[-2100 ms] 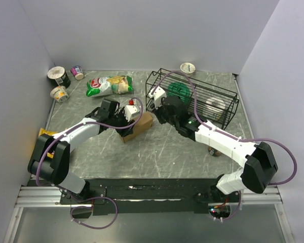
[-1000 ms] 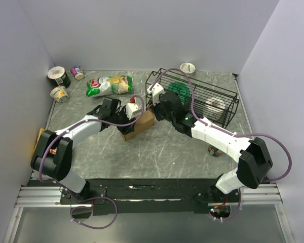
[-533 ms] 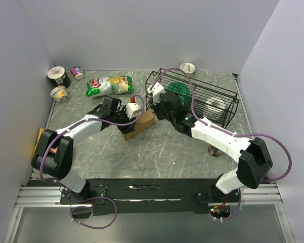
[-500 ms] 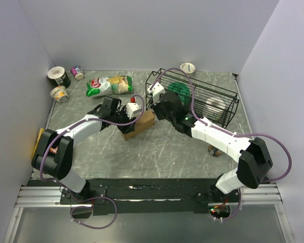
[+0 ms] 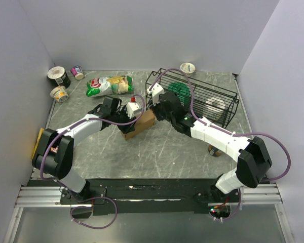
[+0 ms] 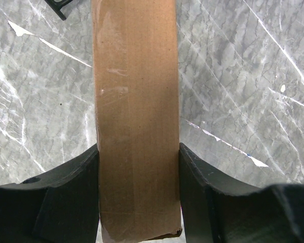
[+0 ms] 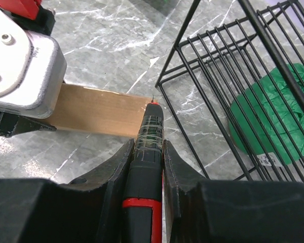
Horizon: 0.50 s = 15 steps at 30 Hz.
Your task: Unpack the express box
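Observation:
The express box (image 5: 140, 124) is a small plain brown carton lying on the grey marbled table in the middle of the top view. My left gripper (image 5: 125, 115) is shut on it: in the left wrist view both black fingers (image 6: 71, 187) press its long sides (image 6: 137, 101). My right gripper (image 5: 154, 110) is shut on a black and red cutter tool (image 7: 149, 147). The tool's tip touches the right end of the box (image 7: 104, 114), just beside the black wire basket's corner (image 7: 164, 86).
The black wire basket (image 5: 228, 98) holds a green bag (image 5: 179, 91) and a white roll (image 5: 213, 107). A chip bag (image 5: 108, 85) and several cups (image 5: 59, 76) lie at the far left. A cup (image 5: 187, 67) stands behind the basket.
My right gripper has barely moved with the tool, keeping its tip at the box's right end. My left gripper keeps its grip; the box has hardly moved.

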{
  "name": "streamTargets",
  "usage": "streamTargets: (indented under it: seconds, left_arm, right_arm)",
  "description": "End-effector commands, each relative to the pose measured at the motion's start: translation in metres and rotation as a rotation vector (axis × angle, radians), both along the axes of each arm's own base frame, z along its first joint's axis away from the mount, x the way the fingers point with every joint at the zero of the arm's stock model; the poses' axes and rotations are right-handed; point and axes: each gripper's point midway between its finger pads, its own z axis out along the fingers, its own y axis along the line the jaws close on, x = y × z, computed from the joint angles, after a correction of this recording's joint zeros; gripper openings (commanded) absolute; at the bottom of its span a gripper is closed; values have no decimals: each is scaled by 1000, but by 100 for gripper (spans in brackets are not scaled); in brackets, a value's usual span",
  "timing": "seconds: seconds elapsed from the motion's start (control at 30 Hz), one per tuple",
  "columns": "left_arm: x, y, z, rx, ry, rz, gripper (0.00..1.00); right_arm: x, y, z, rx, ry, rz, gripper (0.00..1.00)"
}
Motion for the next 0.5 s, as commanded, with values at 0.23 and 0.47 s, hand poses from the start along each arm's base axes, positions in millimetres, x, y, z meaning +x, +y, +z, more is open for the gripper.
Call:
streamTargets:
  seconds: [0.23, 0.47]
  left_arm:
    - [-7, 0, -14, 12, 73, 7, 55]
    - [-6, 0, -13, 9, 70, 11, 54]
  right_arm:
    - [14, -4, 25, 30, -77, -46, 0]
    - [10, -1, 13, 40, -28, -32, 0]
